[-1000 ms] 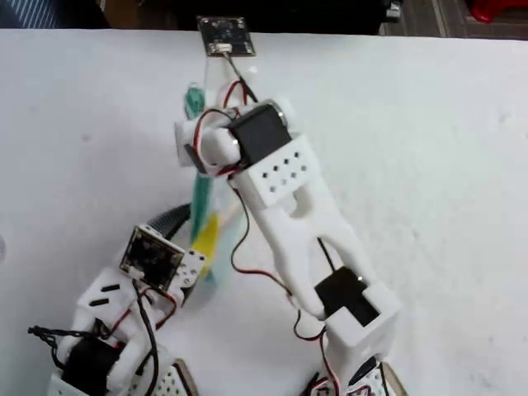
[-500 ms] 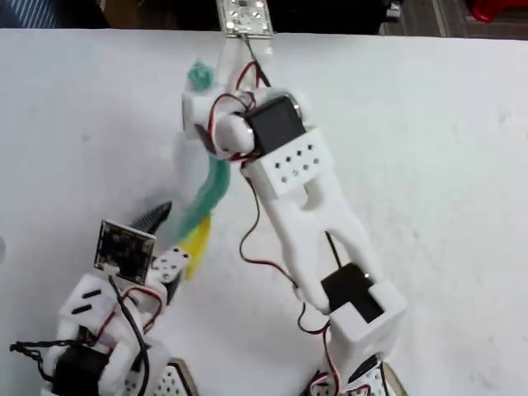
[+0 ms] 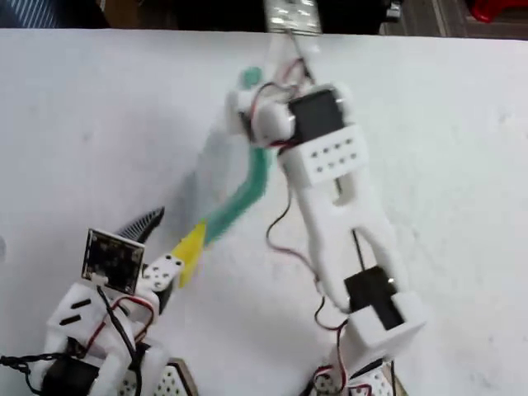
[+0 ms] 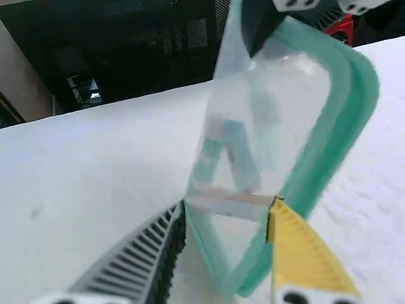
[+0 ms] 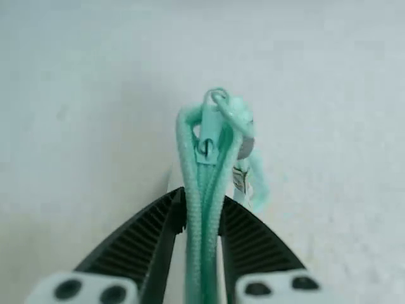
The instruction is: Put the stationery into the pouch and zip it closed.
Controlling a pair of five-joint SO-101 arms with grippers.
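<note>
Over bench [image 3: 429,124], high view: clear pouch [image 3: 216,161] with teal zip held up by right arm only.

Left wrist view: left pincer [image 4: 226,212] open near one end of pouch. Blurred shapes inside, likely stationery.

Right wrist view: right pincer [image 5: 202,197] pinching zip edge just behind slider [image 5: 207,138]. Teeth meshed up to slider.

Judgement: loading looks done, zip at or near its end. Only final check and release remain.
</note>
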